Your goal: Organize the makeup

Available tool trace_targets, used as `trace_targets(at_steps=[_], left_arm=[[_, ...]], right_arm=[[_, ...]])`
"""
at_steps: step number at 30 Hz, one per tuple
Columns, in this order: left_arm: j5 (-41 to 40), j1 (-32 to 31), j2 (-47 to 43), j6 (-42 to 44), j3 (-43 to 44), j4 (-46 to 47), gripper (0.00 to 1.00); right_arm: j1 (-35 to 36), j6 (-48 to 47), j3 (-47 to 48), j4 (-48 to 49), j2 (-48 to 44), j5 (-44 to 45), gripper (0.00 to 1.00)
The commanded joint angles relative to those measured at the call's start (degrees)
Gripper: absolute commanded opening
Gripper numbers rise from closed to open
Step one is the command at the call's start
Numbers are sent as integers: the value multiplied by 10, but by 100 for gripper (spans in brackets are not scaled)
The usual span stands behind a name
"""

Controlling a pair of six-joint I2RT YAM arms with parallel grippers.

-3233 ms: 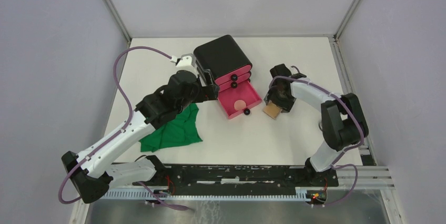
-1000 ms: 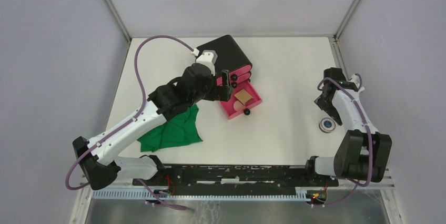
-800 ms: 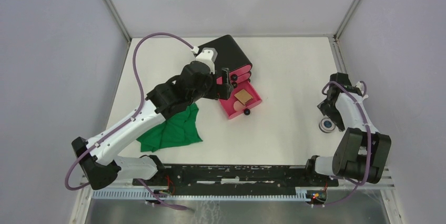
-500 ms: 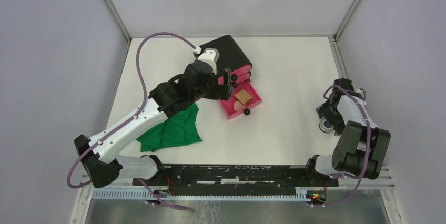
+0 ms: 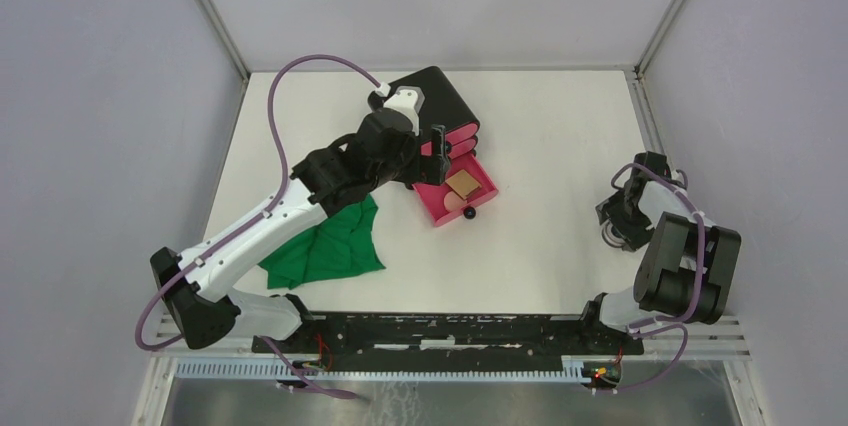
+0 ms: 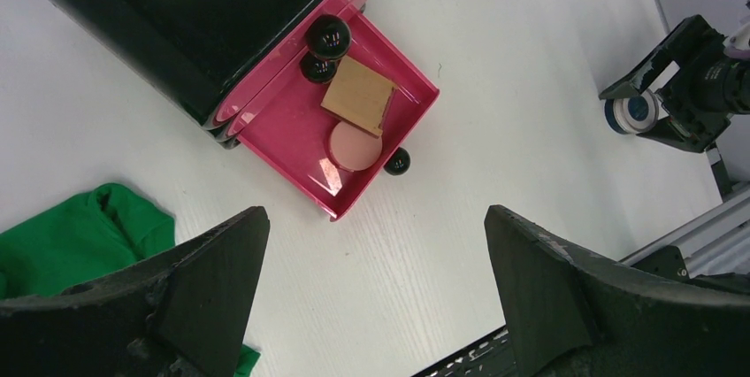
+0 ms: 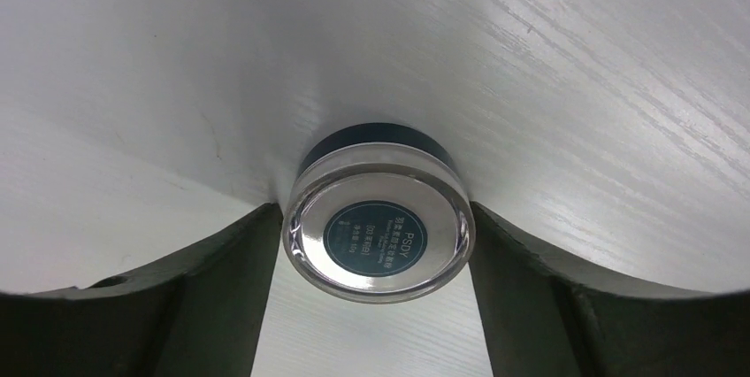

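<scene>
Right wrist view showed the right gripper [image 7: 376,218] still closing around the compact [image 7: 378,240], which stood on the white table [image 7: 575,85] (label toward the camera). The left gripper [image 6: 376,218] hung spread wide, holding nothing, above the open pink drawer [image 6: 292,134] containing the tan pad [image 6: 357,94] and pink puff [image 6: 355,145].

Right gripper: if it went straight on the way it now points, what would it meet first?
The small round compact, sitting between its fingers; under that, the white table. Whether the fingers touch the compact yet is unclear.
</scene>
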Motion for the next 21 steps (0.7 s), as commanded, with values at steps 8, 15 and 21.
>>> trace_targets(at_steps=[8, 15, 21], left_arm=[[6, -1, 2, 14, 21, 13, 99], [-9, -1, 3, 21, 16, 11, 99], [-18, 10, -14, 18, -4, 10, 99]], right_arm=[[-3, 7, -18, 31, -37, -28, 61], [53, -29, -20, 23, -104, -92, 58], [169, -58, -9, 25, -157, -161, 58]])
